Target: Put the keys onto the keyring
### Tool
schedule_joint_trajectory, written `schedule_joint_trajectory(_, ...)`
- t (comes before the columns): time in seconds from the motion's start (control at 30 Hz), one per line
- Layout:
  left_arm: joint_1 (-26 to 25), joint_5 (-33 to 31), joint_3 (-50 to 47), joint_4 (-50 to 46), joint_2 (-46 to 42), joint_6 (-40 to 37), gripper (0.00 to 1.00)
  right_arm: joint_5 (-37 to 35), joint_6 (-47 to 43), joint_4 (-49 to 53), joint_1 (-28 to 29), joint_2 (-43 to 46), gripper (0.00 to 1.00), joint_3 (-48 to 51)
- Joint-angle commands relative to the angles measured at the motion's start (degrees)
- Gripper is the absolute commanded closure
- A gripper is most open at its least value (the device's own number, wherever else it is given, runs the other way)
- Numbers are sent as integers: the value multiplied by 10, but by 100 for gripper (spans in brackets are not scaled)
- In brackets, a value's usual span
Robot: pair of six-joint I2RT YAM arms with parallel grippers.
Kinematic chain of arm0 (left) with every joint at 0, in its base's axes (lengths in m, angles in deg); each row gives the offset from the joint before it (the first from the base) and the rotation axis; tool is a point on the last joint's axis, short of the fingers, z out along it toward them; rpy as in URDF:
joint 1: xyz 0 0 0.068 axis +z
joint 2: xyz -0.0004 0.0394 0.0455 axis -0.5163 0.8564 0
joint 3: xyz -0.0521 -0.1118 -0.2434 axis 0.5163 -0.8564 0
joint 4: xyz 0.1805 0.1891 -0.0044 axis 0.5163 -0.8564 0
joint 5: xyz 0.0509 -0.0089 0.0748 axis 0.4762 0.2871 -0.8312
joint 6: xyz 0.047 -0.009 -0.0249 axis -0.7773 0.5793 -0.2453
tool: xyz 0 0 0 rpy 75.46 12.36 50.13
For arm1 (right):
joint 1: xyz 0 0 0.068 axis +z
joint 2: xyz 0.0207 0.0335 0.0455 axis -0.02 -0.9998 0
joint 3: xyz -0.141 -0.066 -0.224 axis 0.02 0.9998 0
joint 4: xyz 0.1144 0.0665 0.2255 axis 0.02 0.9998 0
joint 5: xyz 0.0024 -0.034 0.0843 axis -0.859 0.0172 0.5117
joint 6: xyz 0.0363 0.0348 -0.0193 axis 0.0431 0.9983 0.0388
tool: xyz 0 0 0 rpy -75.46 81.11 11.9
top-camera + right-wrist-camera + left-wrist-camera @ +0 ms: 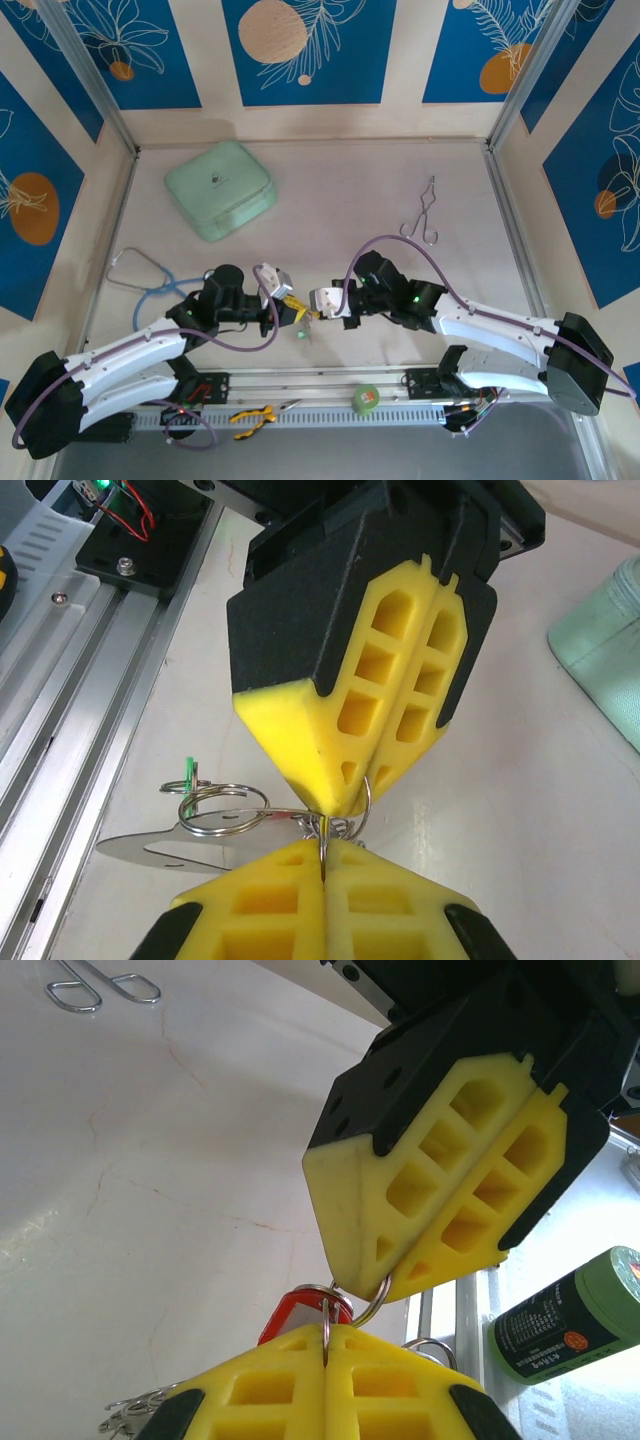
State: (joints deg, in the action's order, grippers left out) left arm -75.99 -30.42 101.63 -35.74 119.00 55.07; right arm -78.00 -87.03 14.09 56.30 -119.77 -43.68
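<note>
Shut mint case (220, 188) at 11 o'clock on the pale table (340, 190), blue-patterned walls (300, 50) around. At centre, left gripper (326, 1332) and right gripper (385, 1282) both clench the keyring (372, 1305); red key (290, 1315) touches it, green key (188, 772) just beside.

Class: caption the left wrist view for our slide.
Left claw and right claw, tip to tip, pinch metal ring beside red key head.
</note>
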Motion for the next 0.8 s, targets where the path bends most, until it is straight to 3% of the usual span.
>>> schedule_joint_trajectory(0.0,-3,-4,12,31,-9,13,100,0,-21,21,8,7,100,-2)
schedule_joint_trajectory(0.1,-4,-4,11,39,-9,16,100,-4,-28,19,15,6,97,1)
schedule_joint_trajectory(0.2,-3,-4,7,47,-9,16,100,8,-32,32,20,9,64,1)
schedule_joint_trajectory(0.3,-3,-5,0,65,-12,6,100,29,-33,71,21,20,54,-2)
schedule_joint_trajectory(0.43,-4,-18,-25,105,-21,-32,100,49,7,94,5,64,54,0)
schedule_joint_trajectory(0.57,-4,-24,-48,157,-22,-69,100,66,78,51,-25,120,57,22)
schedule_joint_trajectory(0.77,-4,-10,-63,205,-10,-117,100,31,214,-59,-41,122,69,56)
